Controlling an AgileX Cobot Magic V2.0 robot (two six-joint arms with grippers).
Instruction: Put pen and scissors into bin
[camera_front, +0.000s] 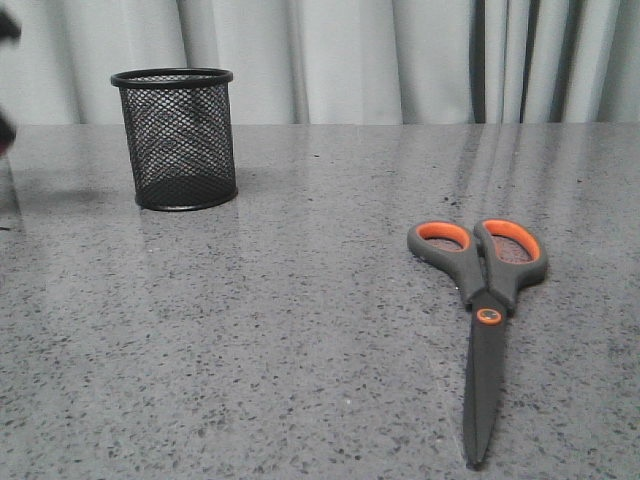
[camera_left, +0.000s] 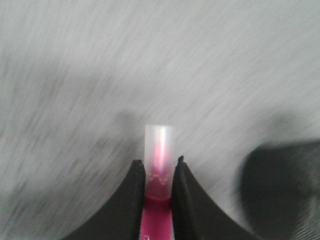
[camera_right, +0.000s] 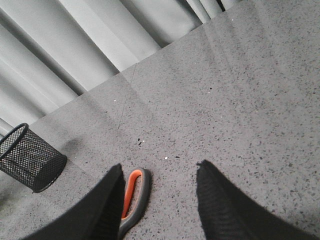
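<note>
The black mesh bin (camera_front: 178, 138) stands upright at the back left of the table, and also shows in the right wrist view (camera_right: 27, 159). The scissors (camera_front: 487, 310) lie flat at the front right, orange-lined loops toward the back, blades toward the front edge. My left gripper (camera_left: 159, 167) is shut on the pink pen (camera_left: 158, 155), its pale cap end sticking out past the fingertips; the view is motion-blurred. My right gripper (camera_right: 159, 170) is open above the table, one scissor loop (camera_right: 134, 195) showing beside one finger. Neither gripper shows clearly in the front view.
Grey speckled tabletop (camera_front: 300, 300) with pale curtains (camera_front: 400, 50) behind its back edge. A dark blurred shape (camera_left: 280, 190) sits at the side of the left wrist view. Dark bits of an arm (camera_front: 6, 30) show at the front view's left edge.
</note>
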